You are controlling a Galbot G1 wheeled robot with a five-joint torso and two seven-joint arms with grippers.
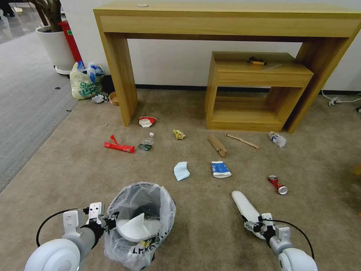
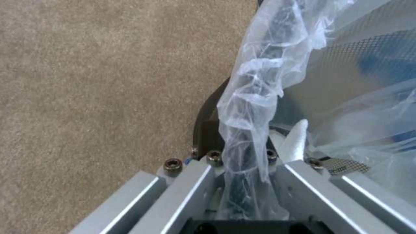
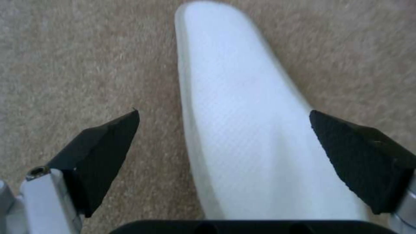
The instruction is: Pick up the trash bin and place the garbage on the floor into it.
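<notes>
The black trash bin (image 1: 141, 222) with its clear bag stands on the beige floor (image 1: 75, 169) at the near left, and a white slipper (image 1: 137, 229) lies inside it. My left gripper (image 1: 111, 222) is shut on the trash bin's bagged rim (image 2: 249, 130). At the near right a second white slipper (image 1: 243, 205) lies on the floor. My right gripper (image 1: 254, 226) is open over its near end, with a black pad (image 3: 104, 152) on either side of the slipper (image 3: 242, 130) and not touching it. More garbage lies farther out: a red wrapper (image 1: 119, 146), a bottle (image 1: 146, 143), a blue mask (image 1: 181, 170), a carton (image 1: 220, 169) and a red can (image 1: 277, 184).
A long wooden desk (image 1: 225, 19) and a low wooden shelf (image 1: 259, 71) stand against the far wall. A cardboard piece (image 1: 217, 146) and a stick (image 1: 241, 140) lie before the shelf. A yellowish tied bag (image 1: 85, 84) and a white plant pot (image 1: 56, 47) sit far left beside grey carpet (image 1: 22, 98).
</notes>
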